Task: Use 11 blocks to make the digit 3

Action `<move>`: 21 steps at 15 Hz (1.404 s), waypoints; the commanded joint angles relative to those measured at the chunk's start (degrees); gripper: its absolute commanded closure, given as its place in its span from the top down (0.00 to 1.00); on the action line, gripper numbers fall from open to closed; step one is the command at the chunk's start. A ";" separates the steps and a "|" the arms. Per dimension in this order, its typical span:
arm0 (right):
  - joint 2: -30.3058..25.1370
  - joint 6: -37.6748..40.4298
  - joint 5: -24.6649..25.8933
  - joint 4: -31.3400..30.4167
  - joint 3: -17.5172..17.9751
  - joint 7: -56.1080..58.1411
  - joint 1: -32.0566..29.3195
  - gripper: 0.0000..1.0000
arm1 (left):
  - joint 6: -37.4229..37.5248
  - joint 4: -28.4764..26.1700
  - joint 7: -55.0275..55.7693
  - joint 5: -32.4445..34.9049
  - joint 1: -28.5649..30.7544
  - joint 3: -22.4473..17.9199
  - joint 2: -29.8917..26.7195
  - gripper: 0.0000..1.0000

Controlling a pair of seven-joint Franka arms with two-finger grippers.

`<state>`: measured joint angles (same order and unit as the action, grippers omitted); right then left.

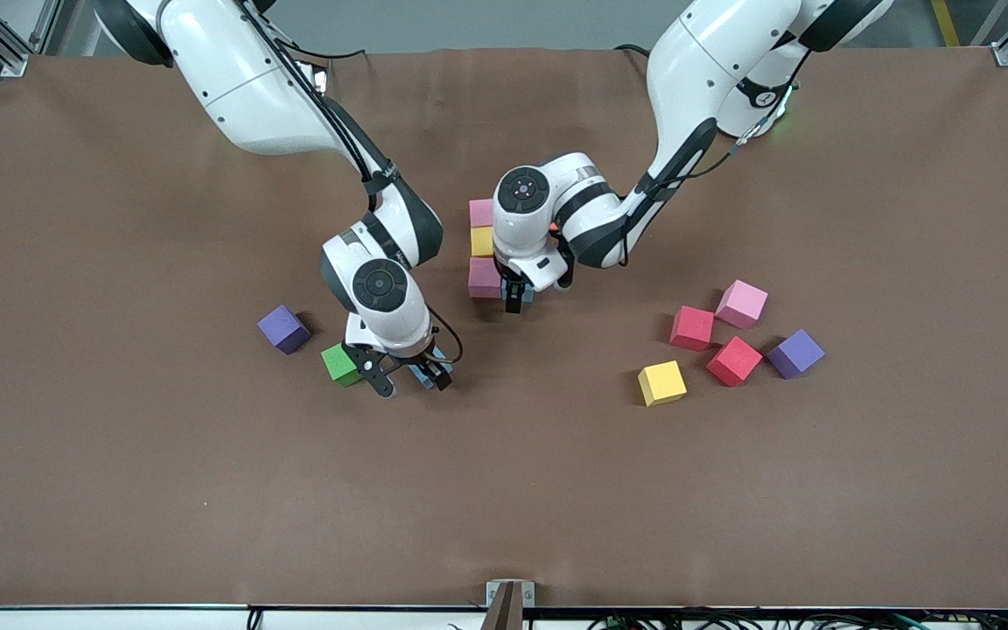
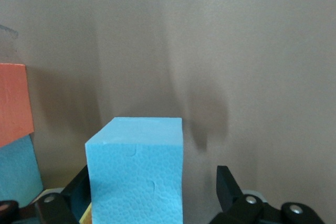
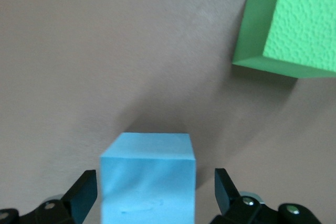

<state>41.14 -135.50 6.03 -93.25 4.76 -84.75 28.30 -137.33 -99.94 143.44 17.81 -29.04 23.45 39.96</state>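
The table (image 1: 119,490) holds two purple cubes (image 1: 283,329), two red (image 1: 692,328), one green (image 1: 342,365). Left gripper (image 1: 514,302) and right gripper (image 1: 411,381), both released, each straddle one light blue block (image 2: 137,174).

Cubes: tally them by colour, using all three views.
Light blue: 3
Pink: 3
Yellow: 2
Red: 2
Purple: 2
Green: 1
Orange: 1
Total: 14
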 commanded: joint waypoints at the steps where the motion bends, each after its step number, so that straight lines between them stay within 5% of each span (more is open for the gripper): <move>1: -0.80 -0.91 0.47 -2.20 0.07 0.89 0.45 0.46 | 1.97 -0.69 -0.36 0.47 -0.58 -0.25 -2.60 1.00; 2: -0.80 -0.74 0.38 -2.20 0.07 3.33 0.45 0.24 | 2.76 -0.69 -0.70 0.47 -0.49 -0.07 -3.48 1.00; 3: -0.80 -0.73 0.38 -2.20 0.24 5.01 0.45 0.14 | 3.46 -0.69 -1.40 0.38 -0.49 0.02 -4.01 1.00; 7: -1.06 -0.91 0.65 -1.59 0.24 7.65 3.34 0.13 | 7.59 -0.52 -7.71 -0.32 0.56 0.02 -7.52 1.00; 13: -0.89 -1.00 1.79 -0.45 0.24 34.00 6.85 0.13 | 9.18 0.01 -30.20 -0.23 9.78 -0.07 -9.73 1.00; 21: -0.89 -0.38 2.14 -0.62 0.24 38.34 8.97 0.14 | 9.10 5.54 -57.03 0.38 20.25 -0.60 -5.08 1.00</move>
<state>41.00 -136.25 7.88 -93.05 5.12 -46.64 36.90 -129.04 -97.24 90.68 17.81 -10.16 22.59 31.98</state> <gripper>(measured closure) 0.436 0.000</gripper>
